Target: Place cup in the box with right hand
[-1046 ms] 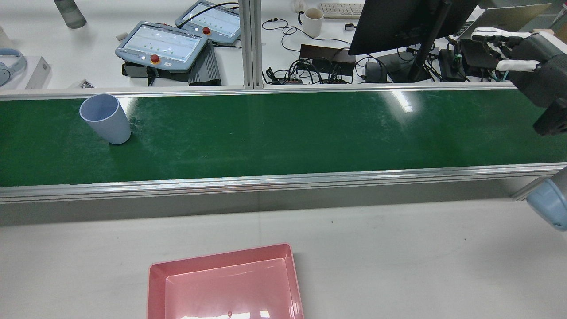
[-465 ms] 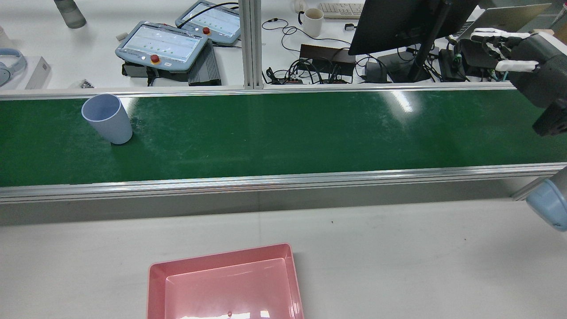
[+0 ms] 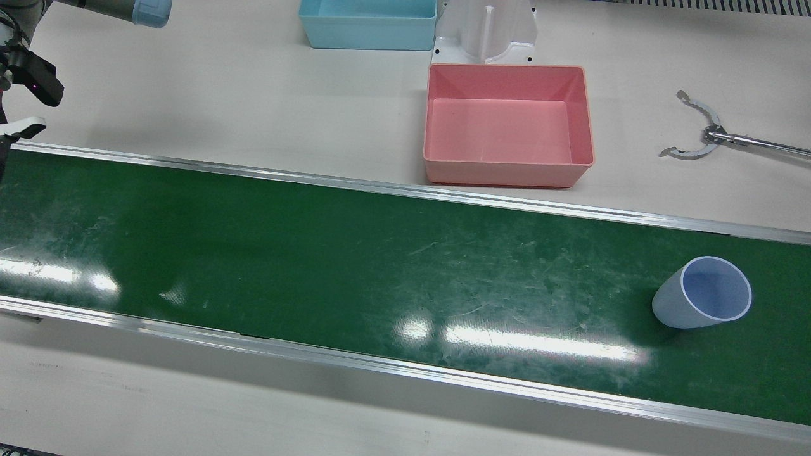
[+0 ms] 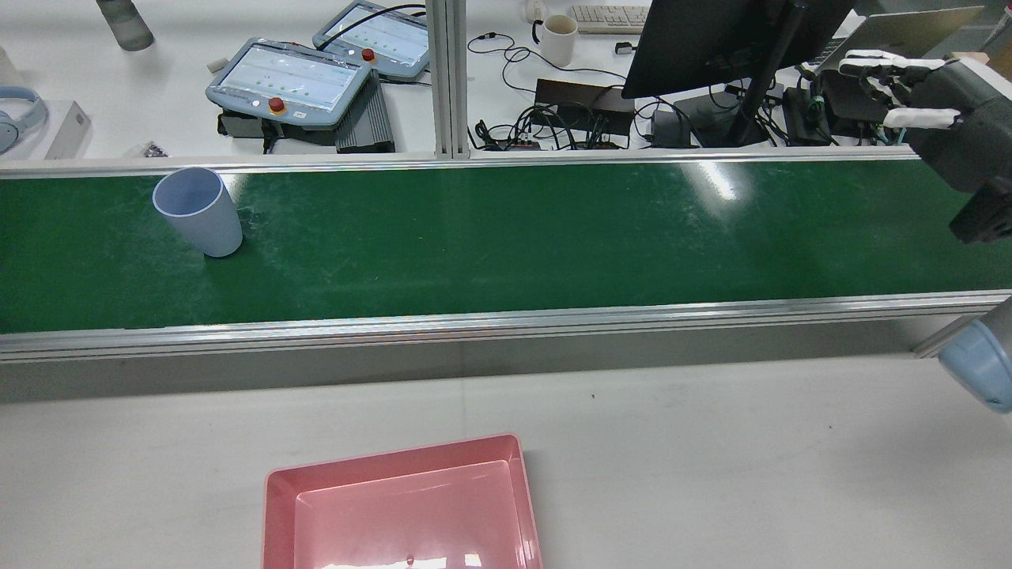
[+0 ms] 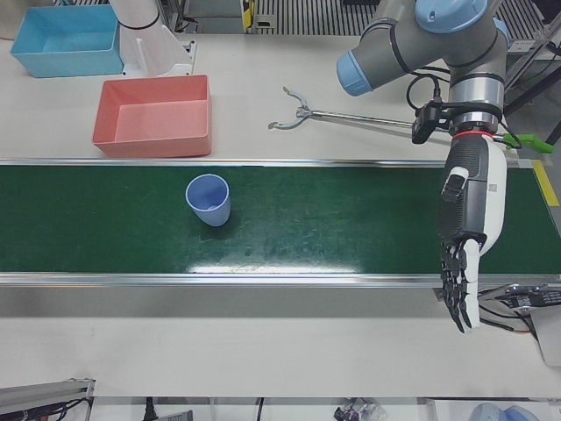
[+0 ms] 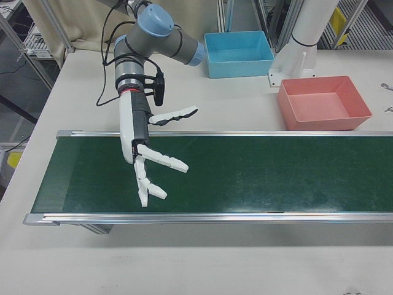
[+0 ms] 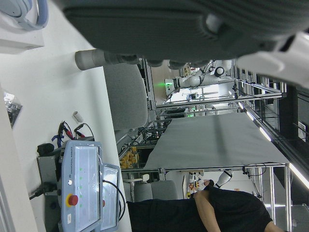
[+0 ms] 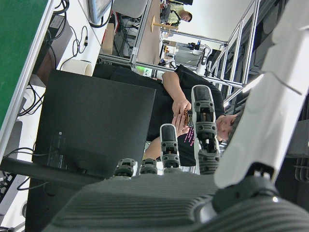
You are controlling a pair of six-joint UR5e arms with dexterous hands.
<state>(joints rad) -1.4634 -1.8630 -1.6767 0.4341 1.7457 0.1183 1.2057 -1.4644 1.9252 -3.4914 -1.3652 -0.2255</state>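
Right hand hung over the belt's end, fingers spread, holding nothing, probably waiting for the cup. Cup stood upright far down the belt from those fingers, well out of reach. Left hand hovered beyond it, fingers straight, empty. Pink box sat just off the belt, empty. No legible writing seen.

The rear view's bottom edge cuts off the pink box.
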